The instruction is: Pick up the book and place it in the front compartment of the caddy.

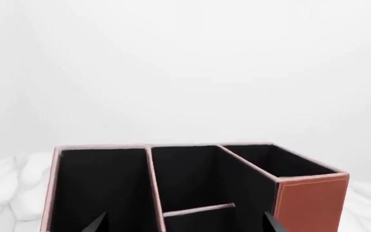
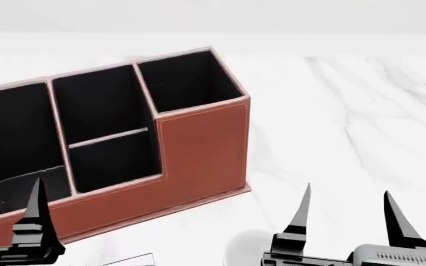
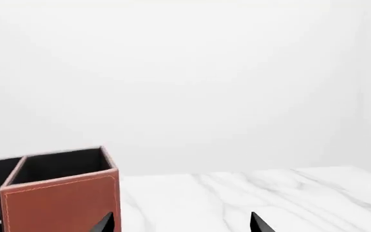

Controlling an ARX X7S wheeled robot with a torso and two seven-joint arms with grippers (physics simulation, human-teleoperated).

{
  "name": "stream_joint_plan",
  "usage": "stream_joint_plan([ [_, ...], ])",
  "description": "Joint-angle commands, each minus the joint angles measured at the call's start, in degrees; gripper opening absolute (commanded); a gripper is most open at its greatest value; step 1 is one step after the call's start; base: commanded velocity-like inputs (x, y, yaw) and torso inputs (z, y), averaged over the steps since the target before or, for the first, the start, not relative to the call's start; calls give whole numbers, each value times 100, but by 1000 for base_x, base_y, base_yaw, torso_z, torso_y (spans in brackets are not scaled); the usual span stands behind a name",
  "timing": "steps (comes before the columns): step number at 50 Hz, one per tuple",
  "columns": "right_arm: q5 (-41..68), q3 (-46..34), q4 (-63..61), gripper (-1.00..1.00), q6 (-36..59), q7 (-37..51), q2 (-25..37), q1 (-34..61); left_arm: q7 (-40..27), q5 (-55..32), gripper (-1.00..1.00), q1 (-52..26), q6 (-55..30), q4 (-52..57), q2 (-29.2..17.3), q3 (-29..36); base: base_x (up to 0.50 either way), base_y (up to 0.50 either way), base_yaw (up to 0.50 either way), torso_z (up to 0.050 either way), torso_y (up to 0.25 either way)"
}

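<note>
The reddish-brown caddy (image 2: 198, 149) stands on the white marble table at the left. Its front compartment (image 2: 113, 160) is the nearer of two small black cells split by a pink-rimmed partition, and looks empty. A dark grey flat shape (image 2: 24, 185) lies low in the long cell; I cannot tell whether it is the book. My left gripper (image 1: 185, 223) is open and empty, held back in front of the caddy (image 1: 311, 203); one finger (image 2: 39, 208) shows at its front wall. My right gripper (image 2: 346, 213) is open and empty over the table, right of the caddy (image 3: 60, 203).
A white rounded object (image 2: 243, 249), perhaps the mug, sits at the bottom edge between the arms. A thin pale outline (image 2: 135, 257) lies on the table in front of the caddy. Marble tabletop (image 2: 346, 111) stretches to the right and behind.
</note>
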Motion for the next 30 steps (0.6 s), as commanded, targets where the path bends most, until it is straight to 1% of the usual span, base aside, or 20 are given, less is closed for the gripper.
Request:
stream_joint_plan([
  [1,100,35,-148,100,36,42,62,6,-68,-95,100,-3,-33,72,-82,18,500,0,0,0,0],
  [30,205,-20,-135,100,-73,269,182,14,-222,-275,100,19,43,87,-257,169,500,0,0,0,1],
])
